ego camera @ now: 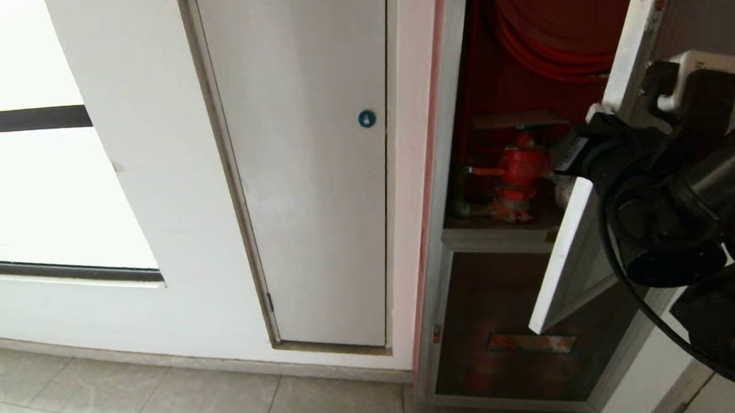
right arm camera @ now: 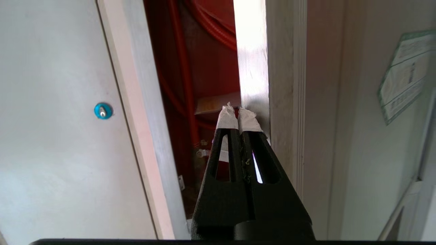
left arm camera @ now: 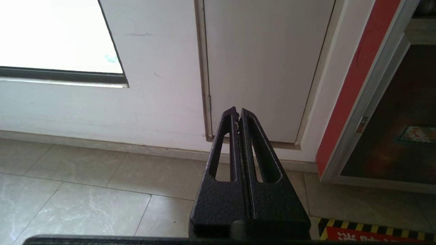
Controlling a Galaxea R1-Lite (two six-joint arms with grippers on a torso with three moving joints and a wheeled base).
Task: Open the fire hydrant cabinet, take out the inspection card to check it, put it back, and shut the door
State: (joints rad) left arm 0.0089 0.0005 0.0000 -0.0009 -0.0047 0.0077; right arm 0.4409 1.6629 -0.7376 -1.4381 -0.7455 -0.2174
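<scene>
Over on the wall, a plain white door panel (ego camera: 302, 166) sits flush and shut, its small blue round lock (ego camera: 366, 118) near one edge, off to the left of the right gripper. Further that way, a bright window (ego camera: 39, 186) with a dark frame glows white. Down below, pale marbled floor tiles (left arm camera: 85, 200) run up to the skirting (left arm camera: 102, 144), beneath the left gripper. At the tiles' near corner, a strip of yellow-and-black hazard tape (left arm camera: 374, 225) borders a red floor marking (left arm camera: 378, 236).

One cabinet (ego camera: 435, 241), two doors (ego camera: 579, 220) (ego camera: 309, 172), one valve (ego camera: 518, 170).
</scene>
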